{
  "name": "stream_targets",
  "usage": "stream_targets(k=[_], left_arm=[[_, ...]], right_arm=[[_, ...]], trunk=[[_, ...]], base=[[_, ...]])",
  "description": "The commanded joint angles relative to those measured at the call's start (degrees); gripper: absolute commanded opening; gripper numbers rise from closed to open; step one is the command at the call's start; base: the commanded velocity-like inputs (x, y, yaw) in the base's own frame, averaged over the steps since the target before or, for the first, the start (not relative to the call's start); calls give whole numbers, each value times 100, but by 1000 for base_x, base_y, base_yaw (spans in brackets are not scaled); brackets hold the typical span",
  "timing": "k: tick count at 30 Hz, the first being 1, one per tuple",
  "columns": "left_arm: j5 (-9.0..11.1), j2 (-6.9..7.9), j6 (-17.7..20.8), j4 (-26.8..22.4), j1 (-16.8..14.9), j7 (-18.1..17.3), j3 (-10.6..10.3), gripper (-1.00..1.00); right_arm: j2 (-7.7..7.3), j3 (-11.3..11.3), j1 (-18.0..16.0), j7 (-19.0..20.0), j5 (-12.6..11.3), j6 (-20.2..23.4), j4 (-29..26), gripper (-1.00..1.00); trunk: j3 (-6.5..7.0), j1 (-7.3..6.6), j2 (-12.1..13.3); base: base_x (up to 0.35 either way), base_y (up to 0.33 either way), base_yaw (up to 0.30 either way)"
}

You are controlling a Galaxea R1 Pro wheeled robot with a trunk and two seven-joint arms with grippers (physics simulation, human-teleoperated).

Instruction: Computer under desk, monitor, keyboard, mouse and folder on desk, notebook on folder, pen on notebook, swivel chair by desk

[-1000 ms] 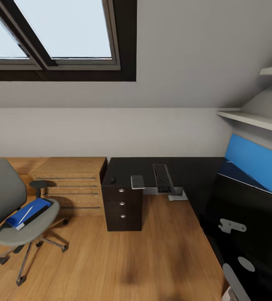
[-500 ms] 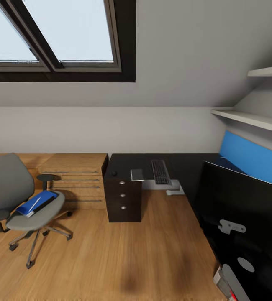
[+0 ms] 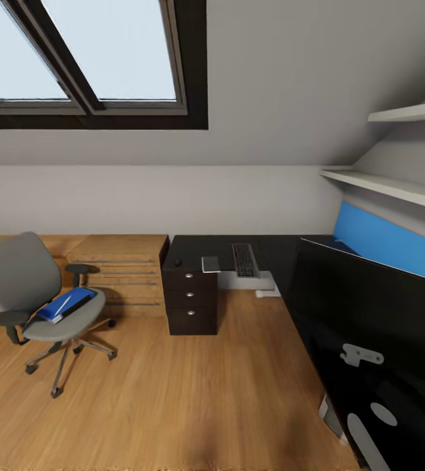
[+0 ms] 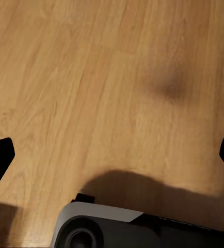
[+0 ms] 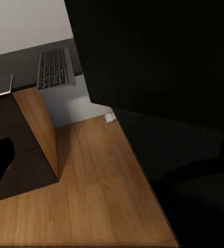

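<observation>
The swivel chair (image 3: 39, 294) stood at the frame's left with the blue folder (image 3: 64, 305) on its seat; the keyboard (image 3: 244, 260) lay on the desk (image 3: 193, 252) at centre. Approaching the chair squarely seemed wise before reaching. The left gripper (image 4: 112, 155) pointed floorward, jaws spread wide; the right's I couldn't tell.

Bare wood floor (image 3: 193, 392) lies open between the swivel chair (image 3: 36, 294) and the black desk (image 3: 278, 252), whose near end is walled off by the wide monitor (image 3: 376, 327), its far end holding the keyboard (image 3: 244, 260).
</observation>
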Motion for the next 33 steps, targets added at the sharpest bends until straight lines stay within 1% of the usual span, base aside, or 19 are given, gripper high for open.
stream_targets(k=[1,14,33], left_arm=[[61,-1,-20,7,-6,-33,-26,100],[61,-3,-17,7,-6,-33,-22,100],[62,-3,-13,7,-6,-33,-21,100]], right_arm=[[-7,18,-5,-46,-33,19,-9,100],[-5,25,-5,-50,-37,19,-9,100],[-5,25,-5,-51,-39,19,-10,100]], trunk=[[-14,0,-14],[-14,0,-14],[-14,0,-14]], base=[[-325,-77,0],[-319,-99,0],[-247,-230,0]])
